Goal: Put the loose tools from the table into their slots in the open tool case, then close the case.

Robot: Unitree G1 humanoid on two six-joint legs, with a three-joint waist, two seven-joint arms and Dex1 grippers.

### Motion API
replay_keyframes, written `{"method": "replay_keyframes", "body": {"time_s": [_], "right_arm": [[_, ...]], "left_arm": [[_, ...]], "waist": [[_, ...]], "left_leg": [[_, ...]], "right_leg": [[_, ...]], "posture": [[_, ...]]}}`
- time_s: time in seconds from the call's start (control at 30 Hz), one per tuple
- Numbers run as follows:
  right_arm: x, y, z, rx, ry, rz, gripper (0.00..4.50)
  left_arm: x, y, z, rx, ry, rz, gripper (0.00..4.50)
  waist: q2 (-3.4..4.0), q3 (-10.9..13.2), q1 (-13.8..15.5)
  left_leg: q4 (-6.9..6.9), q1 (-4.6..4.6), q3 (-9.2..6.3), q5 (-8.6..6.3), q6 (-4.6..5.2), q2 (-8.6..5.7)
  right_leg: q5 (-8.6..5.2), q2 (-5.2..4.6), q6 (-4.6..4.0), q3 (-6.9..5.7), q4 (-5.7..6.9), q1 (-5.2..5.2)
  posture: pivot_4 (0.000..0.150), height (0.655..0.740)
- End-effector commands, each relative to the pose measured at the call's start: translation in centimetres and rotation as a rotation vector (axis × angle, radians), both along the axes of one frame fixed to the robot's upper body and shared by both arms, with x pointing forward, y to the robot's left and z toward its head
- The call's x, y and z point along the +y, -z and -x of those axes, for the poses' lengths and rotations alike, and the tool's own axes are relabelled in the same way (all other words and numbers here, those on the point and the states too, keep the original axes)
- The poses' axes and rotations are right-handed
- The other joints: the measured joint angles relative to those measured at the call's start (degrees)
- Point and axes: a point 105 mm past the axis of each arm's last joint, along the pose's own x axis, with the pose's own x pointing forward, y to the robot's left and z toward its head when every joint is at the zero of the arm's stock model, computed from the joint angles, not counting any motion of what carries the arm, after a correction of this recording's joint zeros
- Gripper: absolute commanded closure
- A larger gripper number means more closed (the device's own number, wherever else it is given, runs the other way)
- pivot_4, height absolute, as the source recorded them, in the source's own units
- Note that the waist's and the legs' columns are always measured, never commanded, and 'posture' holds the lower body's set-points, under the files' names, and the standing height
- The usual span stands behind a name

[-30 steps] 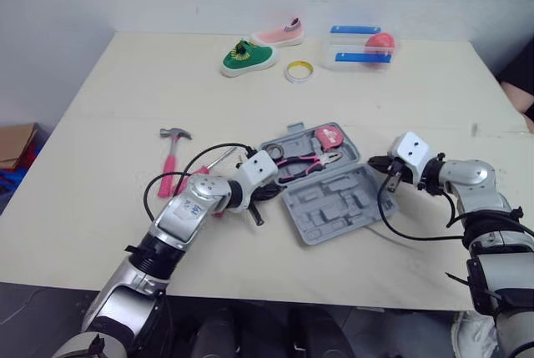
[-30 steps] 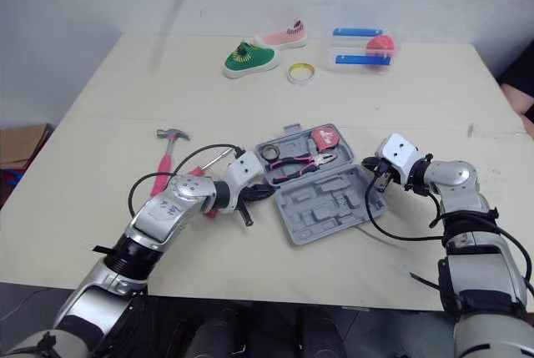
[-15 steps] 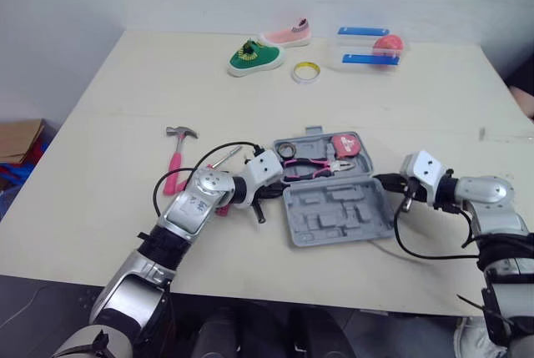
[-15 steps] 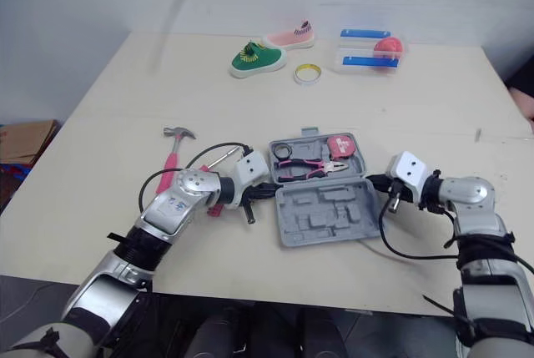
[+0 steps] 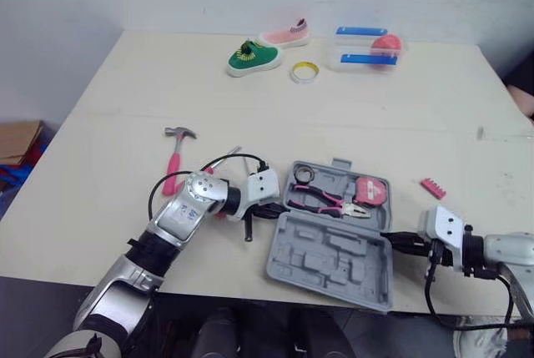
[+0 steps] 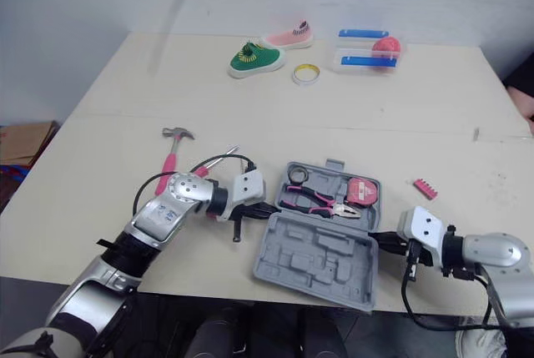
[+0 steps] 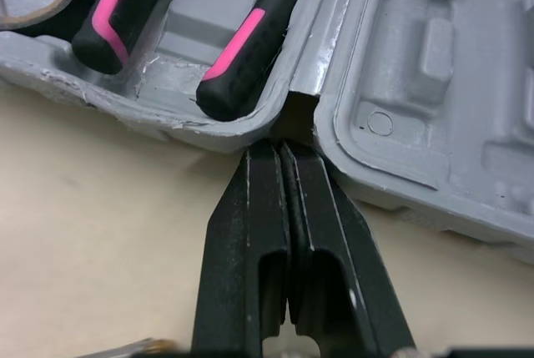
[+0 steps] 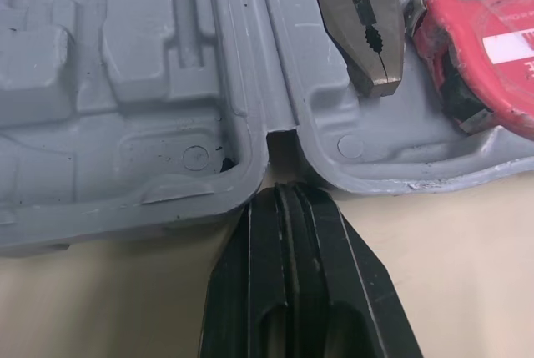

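Grey plastic tool case [image 5: 327, 259] is lying open flat on the pale bench [image 5: 375, 108]. The empty moulded half is on the robot's side and the tool half on the far side. Its long axis (the hinge line) runs left to right, with the right end a bit closer to the robot. Left gripper [image 7: 279, 149] has its fingers pressed fully together, gripping nothing, tips at the hinge notch on the case's left end. Right gripper [image 8: 284, 193] is the same: fingers together, empty, tips at the hinge notch on the right end. In the tool half, the pink-and-black-handled pliers [image 5: 329, 201] lie parallel to the hinge, nose toward the right end. The red tape measure [image 5: 371, 191] is just beside the nose, and the dark tape ring [image 5: 302, 176] is in the left corner. Outside the case, the pink-handled claw hammer [image 5: 175, 159] is well left of it, lying crosswise to the hinge with its head away from the robot. A thin screwdriver shaft [image 5: 227, 155] shows between hammer and case, the rest hidden by the left arm. A small pink bit strip [image 5: 432, 188] sits near the case's right end.
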Motion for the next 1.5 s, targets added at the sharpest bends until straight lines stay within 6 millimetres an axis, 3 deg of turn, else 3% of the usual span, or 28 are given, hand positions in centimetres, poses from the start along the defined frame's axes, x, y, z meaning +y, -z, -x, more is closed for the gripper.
{"method": "replay_keyframes", "body": {"time_s": [0.03,0.2,0.43,0.67,0.93,1.0,1.07,1.17,1.3,1.33,1.5], "right_arm": [[1.4,-0.8,0.2,-0.048,-0.035,-0.022,4.50],[1.5,-0.5,0.1,-0.052,-0.021,-0.024,4.50],[1.4,-0.7,-1.7,-0.115,-0.015,0.004,4.50],[1.4,-0.9,-1.9,-0.096,-0.045,0.020,4.50],[-2.5,-3.3,-1.8,-0.108,0.052,0.070,4.50],[-3.3,-4.4,-1.5,-0.112,0.084,0.027,4.50],[-4.0,-5.0,-1.4,-0.107,0.121,0.015,3.82],[-8.9,-6.7,-0.3,-0.204,0.258,0.117,2.55],[-11.9,-6.9,0.6,-0.199,0.355,0.130,0.42],[-13.1,-7.1,0.8,-0.211,0.416,0.113,0.08],[-17.4,-6.5,3.2,-0.218,0.550,0.133,0.08]], "left_arm": [[-1.0,-0.6,1.2,-0.029,0.066,0.015,4.48],[-0.6,-0.5,1.6,-0.019,0.057,0.020,4.48],[-0.3,-0.6,2.1,-0.004,0.069,0.020,4.48],[0.2,-1.1,1.3,-0.042,0.001,0.039,4.48],[2.8,-4.5,2.7,-0.103,0.096,0.092,4.48],[3.5,-5.5,3.1,-0.147,0.133,0.122,3.94],[4.1,-6.6,2.8,-0.202,0.128,0.176,3.19],[13.5,-7.2,0.6,-0.219,-0.174,0.218,1.86],[18.8,-7.4,1.2,-0.265,-0.339,0.205,0.03],[21.1,-7.5,1.7,-0.293,-0.416,0.172,0.00],[29.6,-7.2,3.7,-0.353,-0.744,0.093,0.00]], "waist": [[0.00,0.0,0.0],[0.00,0.0,-0.1],[-0.03,0.0,-0.4],[-0.03,0.0,-0.1],[-0.03,0.0,0.1],[-0.02,0.0,0.1],[-0.02,0.0,0.1],[-0.02,0.0,-0.2],[-0.04,0.0,-1.3],[-0.05,0.0,-1.3],[-0.07,0.0,-1.4]], "left_leg": [[0.00,0.00,0.00,-0.01,0.01,0.00],[-0.01,0.00,0.00,-0.02,0.03,0.00],[0.01,0.03,0.03,-0.02,0.03,0.03],[0.01,0.02,0.02,-0.02,0.04,0.02],[-0.01,-0.01,0.02,-0.04,0.06,0.01],[-0.01,-0.01,0.02,-0.05,0.08,0.01],[-0.01,-0.01,0.02,-0.05,0.08,0.02],[-0.01,-0.01,0.02,-0.22,0.37,0.02],[-0.13,0.10,0.13,-0.31,0.26,0.23],[-0.11,0.10,0.14,-0.34,0.29,0.22],[-0.18,0.09,0.23,-0.46,0.39,0.19]], "right_leg": [[0.00,0.00,0.00,0.00,0.00,0.00],[0.00,0.01,0.00,0.00,0.00,0.00],[0.00,0.04,0.00,0.03,0.03,0.00],[0.00,0.02,0.00,0.02,0.02,0.00],[0.00,-0.01,0.00,0.02,0.00,-0.02],[0.00,-0.01,0.00,0.01,-0.02,-0.02],[0.00,-0.01,0.00,0.01,-0.03,0.00],[0.00,-0.02,0.00,0.00,-0.02,-0.01],[-0.10,0.12,-0.19,-0.04,-0.03,-0.09],[-0.10,0.09,-0.18,-0.04,-0.03,-0.07],[-0.06,-0.04,-0.15,0.02,-0.13,-0.10]], "posture": [[0.150,0.7400],[0.150,0.7400],[0.150,0.7400],[0.150,0.7400],[0.150,0.7400],[0.150,0.7400],[0.150,0.7400],[0.150,0.7400],[0.150,0.7400],[0.150,0.7400],[0.150,0.7400]]}}
